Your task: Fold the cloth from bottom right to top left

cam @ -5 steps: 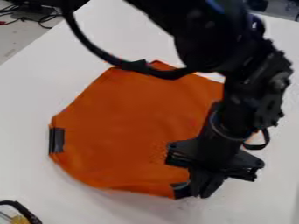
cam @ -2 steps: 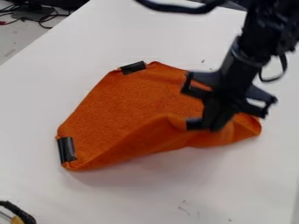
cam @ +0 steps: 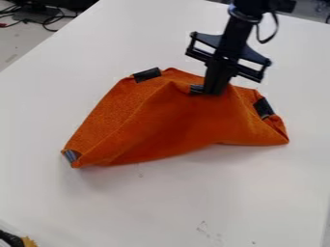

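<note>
The black gripper (cam: 214, 90) hangs over the upper part of the orange cloth (cam: 174, 123), its fingers shut on the cloth's black-taped corner (cam: 197, 89). That corner is held near the cloth's upper edge, and the fabric drapes from it down to a lower fold line. Other black tape patches lie at the cloth's top left (cam: 147, 75), right side (cam: 263, 107) and lower left tip (cam: 71, 155), the last one partly covered by fabric.
A white table (cam: 155, 207) carries the cloth. Black cables (cam: 48, 20) lie beyond its upper left edge. A black and yellow object (cam: 19, 240) shows at the bottom left corner.
The gripper has moved up and slightly left from the lower right, carrying the taped corner. The cloth's lower part has lifted and folded upward over the rest.
</note>
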Controlling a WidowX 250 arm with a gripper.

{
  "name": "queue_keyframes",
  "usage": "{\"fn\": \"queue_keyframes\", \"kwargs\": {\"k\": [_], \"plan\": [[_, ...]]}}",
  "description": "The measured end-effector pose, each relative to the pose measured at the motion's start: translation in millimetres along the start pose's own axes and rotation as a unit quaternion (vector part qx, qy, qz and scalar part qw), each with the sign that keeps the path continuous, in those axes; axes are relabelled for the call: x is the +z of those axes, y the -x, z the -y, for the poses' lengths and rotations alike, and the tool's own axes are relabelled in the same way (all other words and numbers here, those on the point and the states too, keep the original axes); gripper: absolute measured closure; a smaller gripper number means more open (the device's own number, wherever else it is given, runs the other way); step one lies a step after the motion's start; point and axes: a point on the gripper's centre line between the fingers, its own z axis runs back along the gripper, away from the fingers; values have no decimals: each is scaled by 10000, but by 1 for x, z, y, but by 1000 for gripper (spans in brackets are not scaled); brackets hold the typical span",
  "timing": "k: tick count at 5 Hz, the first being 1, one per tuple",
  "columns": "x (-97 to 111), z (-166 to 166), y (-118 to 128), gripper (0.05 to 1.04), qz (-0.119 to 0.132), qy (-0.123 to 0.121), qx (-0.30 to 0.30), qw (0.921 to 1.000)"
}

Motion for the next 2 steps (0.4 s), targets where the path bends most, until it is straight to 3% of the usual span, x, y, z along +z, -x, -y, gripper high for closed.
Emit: {"fn": "queue_keyframes", "kwargs": {"k": [1,2], "plan": [[-23,-16,-14,1007,12,221,23,9998],[-40,-18,-11,856,-16,513,140,9986]]}}
